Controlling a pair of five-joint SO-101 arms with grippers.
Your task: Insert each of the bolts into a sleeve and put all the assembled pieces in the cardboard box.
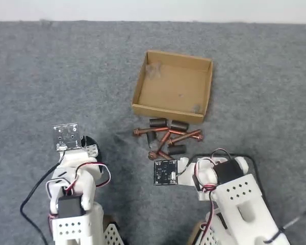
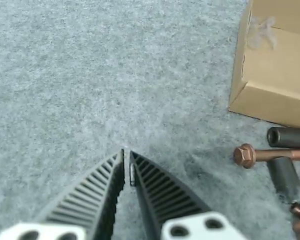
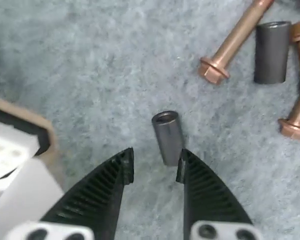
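Dark sleeve (image 3: 167,137) sits just beyond right fingers (image 3: 110,187) (parted); left fingers (image 2: 97,195) together.

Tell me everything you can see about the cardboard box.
The cardboard box is a shallow, open-topped tray of plain brown card with four low walls. It sits upright on the grey mat, turned slightly askew. It holds nothing apart from a few faint marks on its floor. The loose bolts and sleeves lie just beside its near wall; whether any touch it cannot be judged.
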